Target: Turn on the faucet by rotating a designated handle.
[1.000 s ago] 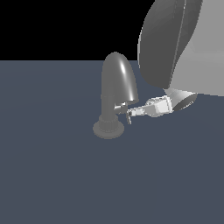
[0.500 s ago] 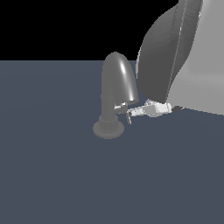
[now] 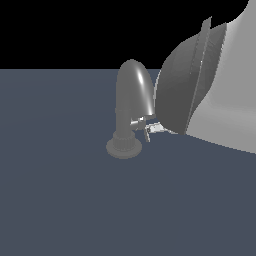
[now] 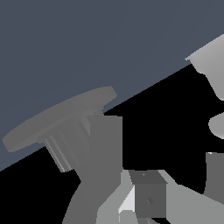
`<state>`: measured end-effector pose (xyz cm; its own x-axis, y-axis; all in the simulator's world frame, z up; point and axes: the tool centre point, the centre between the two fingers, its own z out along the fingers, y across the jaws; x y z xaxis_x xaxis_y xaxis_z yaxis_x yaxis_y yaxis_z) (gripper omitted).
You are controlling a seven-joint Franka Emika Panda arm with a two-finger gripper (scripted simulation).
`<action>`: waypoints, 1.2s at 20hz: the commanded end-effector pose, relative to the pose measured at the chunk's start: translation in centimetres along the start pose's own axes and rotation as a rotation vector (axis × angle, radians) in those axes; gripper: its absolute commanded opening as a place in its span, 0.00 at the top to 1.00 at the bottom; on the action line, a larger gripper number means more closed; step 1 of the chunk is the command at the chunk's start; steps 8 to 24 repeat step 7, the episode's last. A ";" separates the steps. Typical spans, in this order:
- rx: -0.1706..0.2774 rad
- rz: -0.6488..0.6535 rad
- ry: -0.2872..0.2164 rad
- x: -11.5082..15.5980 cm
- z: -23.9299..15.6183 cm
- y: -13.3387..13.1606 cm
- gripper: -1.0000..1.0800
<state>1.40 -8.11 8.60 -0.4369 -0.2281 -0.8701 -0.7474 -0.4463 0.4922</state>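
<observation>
The dull grey faucet (image 3: 131, 102) stands upright on its round ribbed base (image 3: 123, 148), with its thick spout arching over. The small silvery handle (image 3: 145, 128) sticks out of the column toward the exterior view's right. My gripper (image 3: 156, 129) reaches in from that side, right up against the handle, and the arm's bulk hides most of it. The wrist view shows the base (image 4: 57, 120), the column (image 4: 104, 162) and a pale sliver of handle (image 4: 127, 204) beside one dark finger (image 4: 151, 200). A second finger (image 4: 215, 175) stands apart, so the gripper (image 4: 183, 188) looks open, with nothing between the fingers.
The arm's large pale body (image 3: 210, 85) fills the exterior view's right and overhangs the spout. The faucet stands on a flat dark blue-grey floor (image 3: 60, 200); no other objects show.
My gripper is still at the same spot against the handle. The arm's body has swung in and now covers most of the gripper. The faucet has not moved.
</observation>
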 end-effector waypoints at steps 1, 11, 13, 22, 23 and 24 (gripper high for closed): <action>0.067 0.034 -0.010 3.6 0.5 -3.0 1.00; 0.067 0.035 -0.010 3.7 0.4 -3.1 1.00; 0.067 0.035 -0.010 3.7 0.4 -3.1 1.00; 0.067 0.035 -0.010 3.7 0.4 -3.1 1.00; 0.067 0.035 -0.010 3.7 0.4 -3.1 1.00; 0.067 0.035 -0.010 3.7 0.4 -3.1 1.00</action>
